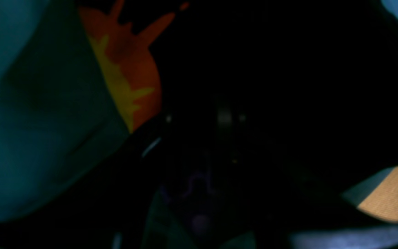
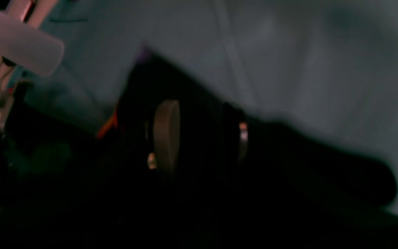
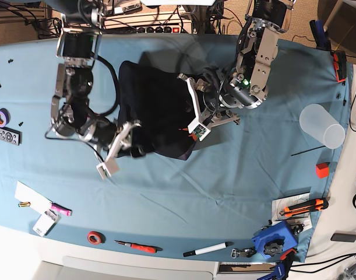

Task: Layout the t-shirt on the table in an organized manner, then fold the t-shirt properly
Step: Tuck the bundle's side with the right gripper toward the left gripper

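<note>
The black t-shirt (image 3: pixel 157 105) lies bunched on the light blue table (image 3: pixel 224 186), between my two arms. My right gripper (image 3: pixel 133 147) sits at the shirt's lower left edge. In the right wrist view its fingers (image 2: pixel 166 135) are partly open over the black cloth (image 2: pixel 288 166), holding nothing. My left gripper (image 3: pixel 196 116) is at the shirt's right edge. The left wrist view is mostly filled by dark fabric draped close over the gripper, with the orange and yellow print (image 1: pixel 126 69) beside the table cloth (image 1: pixel 29 103). The left fingers themselves are barely visible there.
A clear plastic cup (image 3: pixel 322 125) lies at the right, with a red block (image 3: pixel 322 170) below it. A remote (image 3: pixel 6 135) and purple tape roll (image 3: pixel 1 118) sit at the left edge. Red tape (image 3: pixel 95 237), a marker (image 3: pixel 208 249), an orange knife (image 3: pixel 303 206) and a blue tool (image 3: pixel 274 240) line the front.
</note>
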Motion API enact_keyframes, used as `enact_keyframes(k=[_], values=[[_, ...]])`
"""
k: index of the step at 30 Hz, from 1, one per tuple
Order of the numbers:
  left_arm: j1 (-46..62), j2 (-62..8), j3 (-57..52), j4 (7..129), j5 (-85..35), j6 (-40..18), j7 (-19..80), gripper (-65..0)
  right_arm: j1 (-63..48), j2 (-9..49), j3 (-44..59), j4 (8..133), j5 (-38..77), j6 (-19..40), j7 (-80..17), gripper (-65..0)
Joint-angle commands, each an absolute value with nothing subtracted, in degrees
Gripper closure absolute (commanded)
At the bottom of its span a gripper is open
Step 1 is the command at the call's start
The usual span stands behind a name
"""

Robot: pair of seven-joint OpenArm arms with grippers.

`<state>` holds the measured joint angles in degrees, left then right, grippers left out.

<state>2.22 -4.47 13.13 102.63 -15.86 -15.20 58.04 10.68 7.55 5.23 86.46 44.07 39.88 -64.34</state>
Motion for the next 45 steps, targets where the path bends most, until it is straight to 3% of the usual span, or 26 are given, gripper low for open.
enact_keyframes(k=[1,11,16,18,27,29,33,37,45], values=[[1.76,-4.62,12.95,103.48,-14.81,-14.83,58.26,-14.0,12.32,6.79,5.28,86.48,43.27,40.00,-62.43,-20.8],[1.74,-4.62,12.95,103.50,-14.83,-14.81,58.26,-14.0,13.67,3.81,5.37,74.43,41.04,40.00,-63.75,-20.8],[1.74,-4.62,12.95,103.50,-14.83,-14.83,58.19,-14.0,13.67,4.32,8.62,82.43,52.86,40.00,-74.87,-21.1],[1.74,-4.62,12.95,103.50,-14.83,-14.83,58.22,-14.0,13.67,4.45,10.87,87.59,55.66,40.00,-80.00,-24.3],[1.76,-4.62,12.95,103.50,-14.83,-14.83,58.22,-14.0,9.04,12.01,18.02,98.91,56.27,40.00,-80.00,-26.5],[1.76,-4.62,12.95,103.50,-14.83,-14.83,58.17,-14.0,7.40,13.30,20.14,98.91,54.94,37.12,-80.00,-26.5],[1.76,-4.62,12.95,103.50,-14.85,-14.83,57.98,-14.0,3.38,13.32,24.88,98.91,52.99,36.01,-80.00,-26.9],[1.76,-4.62,12.95,103.50,-14.85,-14.83,57.98,-14.0,-0.82,13.13,25.30,98.89,52.88,36.16,-80.00,-34.2],[1.76,-4.60,12.95,103.50,-16.75,-14.85,57.80,-14.0,-3.51,8.36,24.32,96.73,56.69,34.24,-80.00,-34.2]])
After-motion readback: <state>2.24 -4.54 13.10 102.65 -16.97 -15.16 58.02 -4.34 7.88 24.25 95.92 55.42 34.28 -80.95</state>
